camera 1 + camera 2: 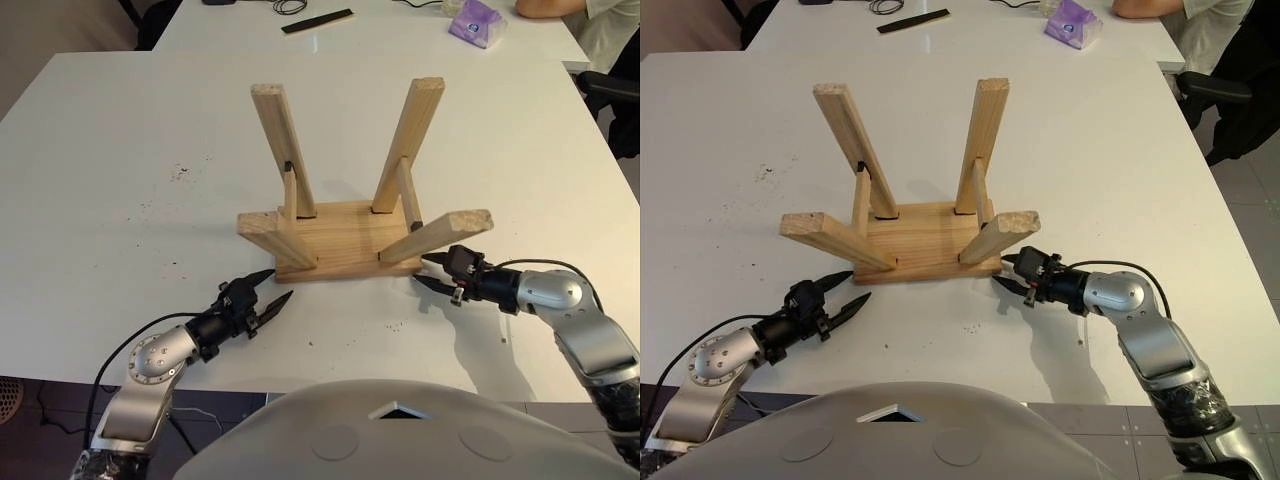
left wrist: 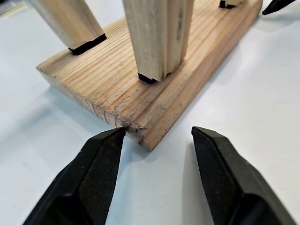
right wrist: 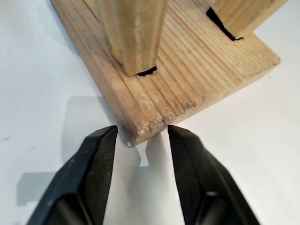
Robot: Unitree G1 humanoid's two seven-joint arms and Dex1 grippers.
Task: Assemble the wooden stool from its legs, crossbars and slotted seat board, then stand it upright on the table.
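L eye view: the stool is seen mid-frame, upside down, seat board flat on the desk, legs up w/ crossbars fitted. The left gripper, lower left, and right gripper, lower right, are held released at the board's near corners. R eye view: same layout is confirmed. L wrist view: fingers are spread astride a corner, nothing gripped. R wrist view: likewise, fingers straddle their corner. Assembly appears done; flipping is left. Both corners should be clamped evenly before turning, so no leg is levered out.
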